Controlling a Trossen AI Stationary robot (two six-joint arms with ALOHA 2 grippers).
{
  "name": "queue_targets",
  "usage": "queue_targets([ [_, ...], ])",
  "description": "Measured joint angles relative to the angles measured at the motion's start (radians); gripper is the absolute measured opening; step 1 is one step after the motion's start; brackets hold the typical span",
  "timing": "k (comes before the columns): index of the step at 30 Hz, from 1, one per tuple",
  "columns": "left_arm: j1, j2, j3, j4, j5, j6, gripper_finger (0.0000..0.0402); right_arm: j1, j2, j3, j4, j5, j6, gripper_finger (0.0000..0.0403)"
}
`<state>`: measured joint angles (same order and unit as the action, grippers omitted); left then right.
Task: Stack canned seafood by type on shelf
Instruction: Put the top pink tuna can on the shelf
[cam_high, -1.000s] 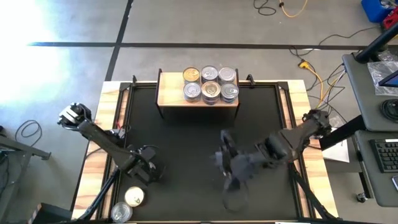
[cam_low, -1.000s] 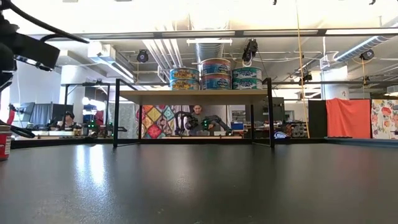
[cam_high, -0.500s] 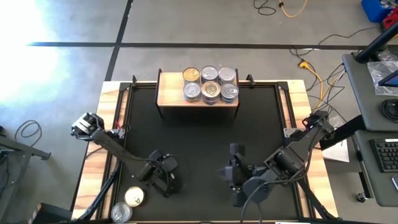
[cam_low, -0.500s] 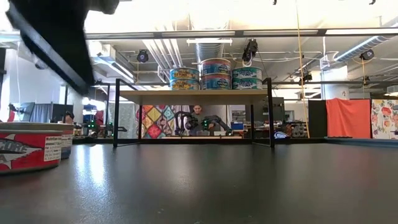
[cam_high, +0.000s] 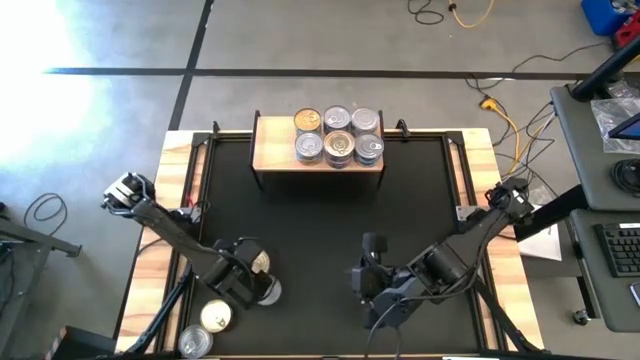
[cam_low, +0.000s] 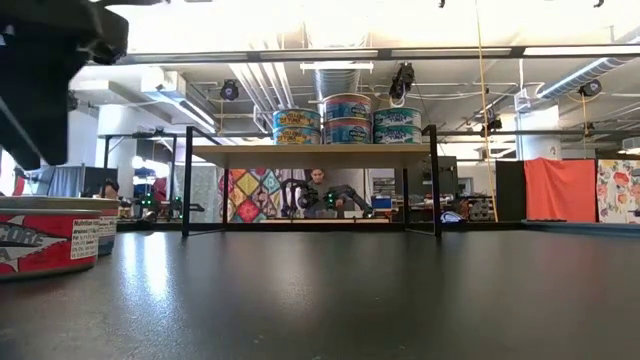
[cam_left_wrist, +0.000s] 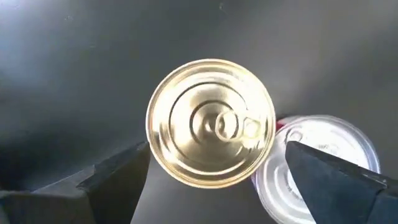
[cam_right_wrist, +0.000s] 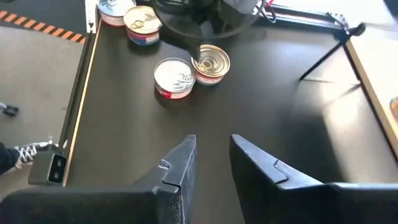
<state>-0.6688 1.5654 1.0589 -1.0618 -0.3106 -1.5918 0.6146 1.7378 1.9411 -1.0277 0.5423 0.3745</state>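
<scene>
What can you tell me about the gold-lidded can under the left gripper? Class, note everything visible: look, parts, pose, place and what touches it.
The gold-lidded can is a short round metal tin standing upright on the black table, near its front left. Its shiny lid has raised concentric rings and a pull tab; the right wrist view shows a red band on its side. A silver-lidded can sits right against it. The left gripper hangs above with fingers open on either side, not touching it.
</scene>
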Motion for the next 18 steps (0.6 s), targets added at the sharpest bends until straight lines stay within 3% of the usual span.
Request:
queue_targets([
  [4, -0.055, -0.079, -0.014, -0.019, -0.019, 0.058, 0.0361, -0.004, 0.0, -0.015, 0.0, -0.016, 0.057, 0.0106],
  [8, -0.138, -0.176, -0.042, -0.053, -0.038, 0.136, 0.0373, -0.018, 0.0, -0.052, 0.009, -0.048, 0.076, 0.0148],
  [12, -0.223, -0.248, -0.131, -0.037, 0.026, 0.22, 0.0379, -0.041, 0.001, -0.117, 0.074, -0.053, 0.078, 0.0194],
  [18, -0.282, -0.216, -0.245, 0.13, 0.022, 0.281, 0.0378, -0.058, 0.002, -0.19, 0.164, -0.047, 0.163, 0.0238],
])
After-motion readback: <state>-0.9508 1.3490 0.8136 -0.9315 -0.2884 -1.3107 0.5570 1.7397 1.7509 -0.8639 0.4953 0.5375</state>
